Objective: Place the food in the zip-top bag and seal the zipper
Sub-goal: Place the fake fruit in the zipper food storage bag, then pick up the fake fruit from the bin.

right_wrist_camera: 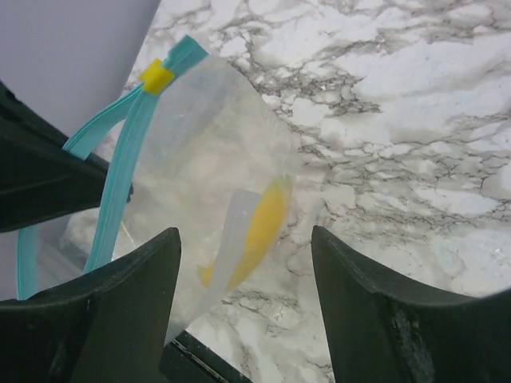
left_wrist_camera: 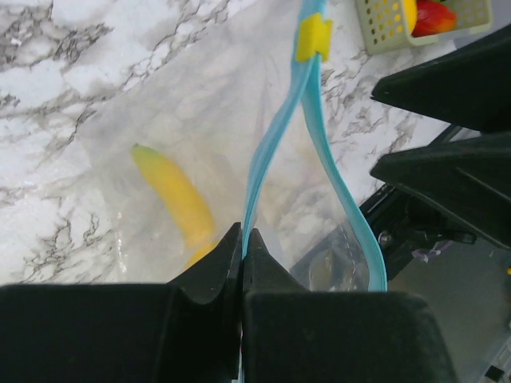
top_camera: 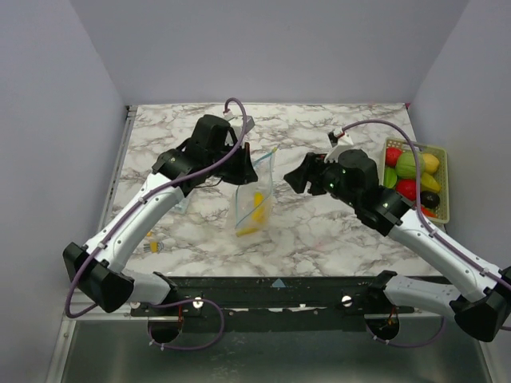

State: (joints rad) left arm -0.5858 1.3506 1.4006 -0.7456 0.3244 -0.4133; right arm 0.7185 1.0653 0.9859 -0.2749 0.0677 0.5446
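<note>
The zip-top bag (top_camera: pixel 254 203) hangs upright over the marble table, and a yellow banana (top_camera: pixel 255 209) lies inside it. My left gripper (top_camera: pixel 243 163) is shut on the teal zipper (left_wrist_camera: pixel 275 144) at one end of the mouth, which gapes open. The left wrist view shows the jaws pinched on the strip (left_wrist_camera: pixel 243 239), the banana (left_wrist_camera: pixel 177 195) below, and a yellow slider (left_wrist_camera: pixel 313 37) at the far end. My right gripper (top_camera: pixel 297 177) stands open just right of the bag with nothing between its fingers (right_wrist_camera: pixel 246 239). Beyond them, the right wrist view shows the bag (right_wrist_camera: pixel 200 152) and banana (right_wrist_camera: pixel 263 227).
A yellow-green mesh basket (top_camera: pixel 441 187) at the table's right edge holds more food: a green piece (top_camera: pixel 408 165), a red one (top_camera: pixel 407 189) and a yellow one (top_camera: pixel 430 162). A small yellow item (top_camera: pixel 152 246) lies near the left arm.
</note>
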